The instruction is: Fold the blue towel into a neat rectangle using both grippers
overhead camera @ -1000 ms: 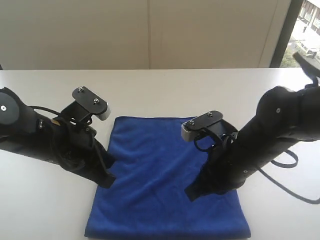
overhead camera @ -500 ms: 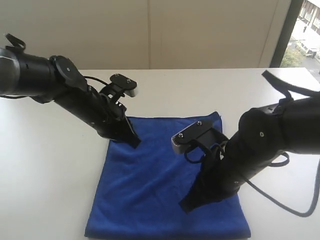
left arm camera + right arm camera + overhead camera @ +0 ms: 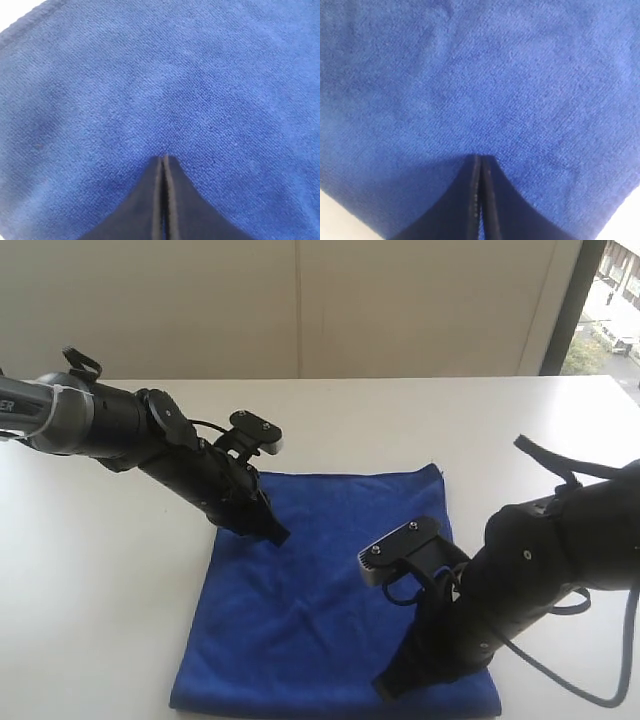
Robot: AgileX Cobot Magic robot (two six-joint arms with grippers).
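**Closed grippers rest tip-down on the spread blue towel**

The smooth white table (image 3: 90, 600) fills the lower two thirds of the exterior view, with bare room left, right and beyond the cloth. The deep royal-blue terry towel (image 3: 330, 590) lies flat at lower centre. Its far edge runs straight across mid-frame, its near edge sits just above the bottom border, and its upper right corner peaks slightly.

The left black arm reaches in from the upper left. The left gripper (image 3: 277, 536) meets the towel near its upper left corner. The right black arm comes in bulky from the lower right, trailing looped cable. The right gripper (image 3: 386, 690) touches the cloth close to the near edge, right of centre.

The left wrist view shows what the exterior view cannot: fine nap on the towel (image 3: 210, 80), a hemmed edge with white table in the upper left corner, and the left gripper (image 3: 163, 158) with fingers pressed together, holding nothing. In the right wrist view the right gripper (image 3: 481, 158) is likewise pressed together on the towel (image 3: 495, 70), with slivers of table in both lower corners.
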